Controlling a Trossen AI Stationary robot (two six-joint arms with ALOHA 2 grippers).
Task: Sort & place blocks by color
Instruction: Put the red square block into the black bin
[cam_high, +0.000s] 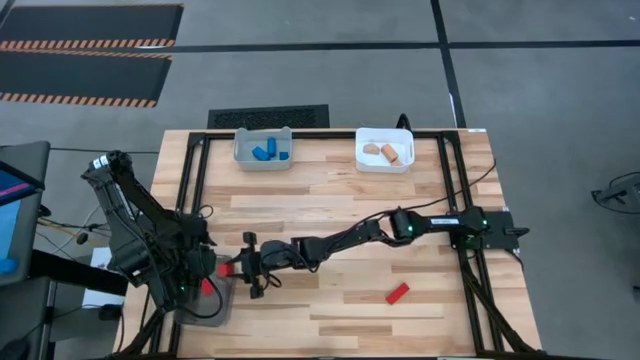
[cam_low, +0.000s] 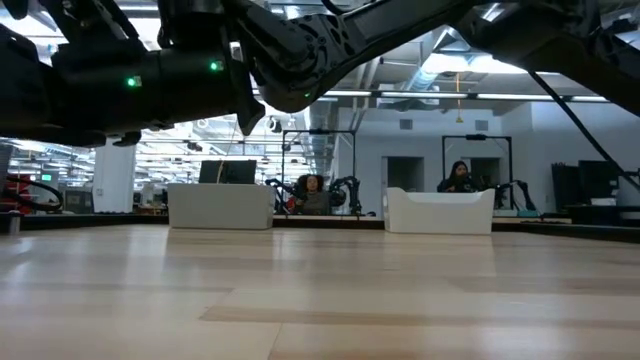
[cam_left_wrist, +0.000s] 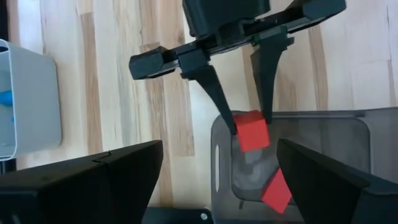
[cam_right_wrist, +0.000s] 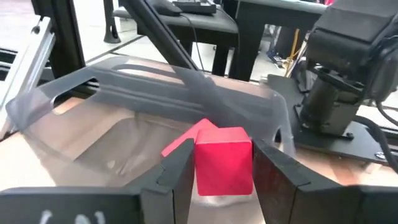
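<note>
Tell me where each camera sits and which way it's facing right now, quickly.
High: overhead, straight down on the table; both arms show.
Low: table height, level across to the far bins; arms overhead.
Left wrist: looks past its own fingers at the right gripper holding a red block over the grey bin.
Right wrist: looks past its fingers into that bin.
Both wrist views share the held block and another red block inside.

Red blocks (cam_high: 398, 293) — one pinched (cam_left_wrist: 251, 131), others loose.
</note>
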